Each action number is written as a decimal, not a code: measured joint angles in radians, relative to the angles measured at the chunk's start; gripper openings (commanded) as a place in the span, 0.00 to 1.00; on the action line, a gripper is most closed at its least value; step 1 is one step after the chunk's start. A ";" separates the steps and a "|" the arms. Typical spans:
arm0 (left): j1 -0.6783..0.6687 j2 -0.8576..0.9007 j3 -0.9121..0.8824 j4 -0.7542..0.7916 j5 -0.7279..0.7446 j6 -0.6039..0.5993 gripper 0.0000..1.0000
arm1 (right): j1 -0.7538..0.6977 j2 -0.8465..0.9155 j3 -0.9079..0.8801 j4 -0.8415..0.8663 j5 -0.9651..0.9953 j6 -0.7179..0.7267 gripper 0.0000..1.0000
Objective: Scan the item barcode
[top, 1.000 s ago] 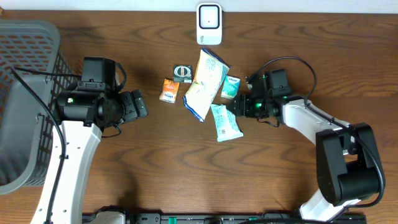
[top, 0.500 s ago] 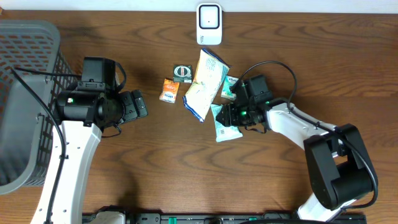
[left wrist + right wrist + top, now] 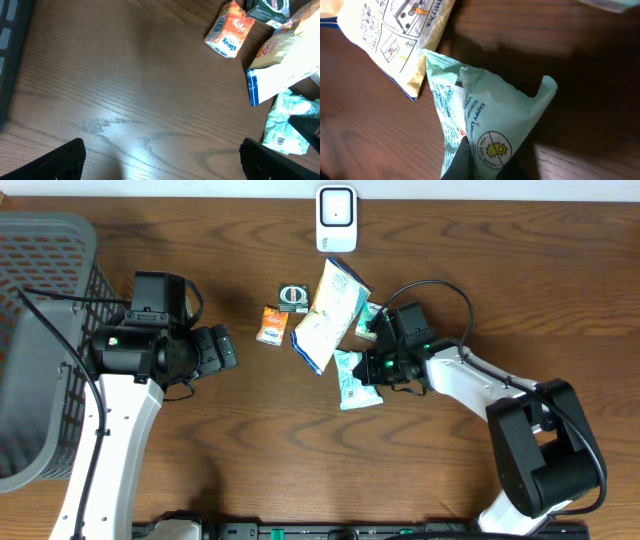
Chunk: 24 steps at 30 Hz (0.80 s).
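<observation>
A pale teal wipes packet (image 3: 350, 380) lies on the wooden table, just right of centre. My right gripper (image 3: 373, 366) is shut on its right edge. In the right wrist view the packet (image 3: 490, 110) is pinched and creased between my dark fingers (image 3: 465, 162), with my right gripper (image 3: 492, 167) at the bottom edge. A white barcode scanner (image 3: 336, 218) stands at the table's far edge. My left gripper (image 3: 228, 348) hovers open and empty to the left of the items. In its wrist view, that gripper (image 3: 160, 160) shows both fingers wide apart over bare wood, and the packet (image 3: 287, 125) shows a small barcode.
A yellow-and-white bag (image 3: 325, 315) lies beside the teal packet, touching it. An orange tissue pack (image 3: 272, 325), a small dark box (image 3: 293, 297) and a second teal pack (image 3: 372, 313) lie close by. A grey mesh basket (image 3: 40, 330) fills the far left.
My right gripper has moved left onto the teal packet and shut on it. The packet has shifted slightly left and crumpled. The left arm has not moved.
</observation>
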 measured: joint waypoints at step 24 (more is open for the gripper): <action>0.000 0.000 0.000 0.000 0.000 0.000 0.98 | -0.169 -0.530 -0.010 0.006 -0.245 0.000 0.01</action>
